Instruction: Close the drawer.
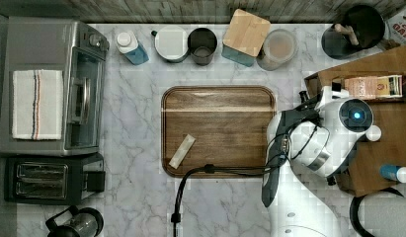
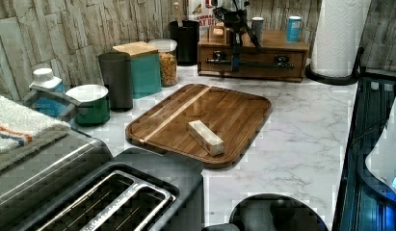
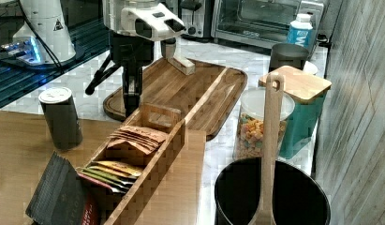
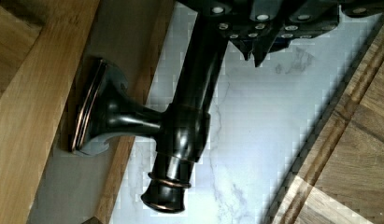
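Note:
The drawer [image 2: 263,72] is the front panel of the low wooden cabinet at the back of the left view, and it looks flush or nearly flush with the cabinet. A dark metal handle bar [image 2: 265,63] runs across it. My gripper [image 2: 235,57] hangs straight down in front of that bar, left of its middle in the left view. In the wrist view the handle [image 4: 185,126] stands off the drawer face [image 4: 63,121] on a flared mount. My gripper [image 4: 255,56] has its tips close together on the counter side of the bar. The right view has the gripper [image 3: 130,101] low at the cabinet's edge.
A dark wooden tray [image 1: 218,103] with a pale block [image 1: 182,151] lies mid-counter, right by the gripper. On the cabinet top [image 3: 21,154] sit a tea-bag box [image 3: 134,154] and a can [image 3: 60,117]. Canisters [image 1: 246,37] line the back wall. A paper towel roll [image 2: 337,33] stands beside the cabinet.

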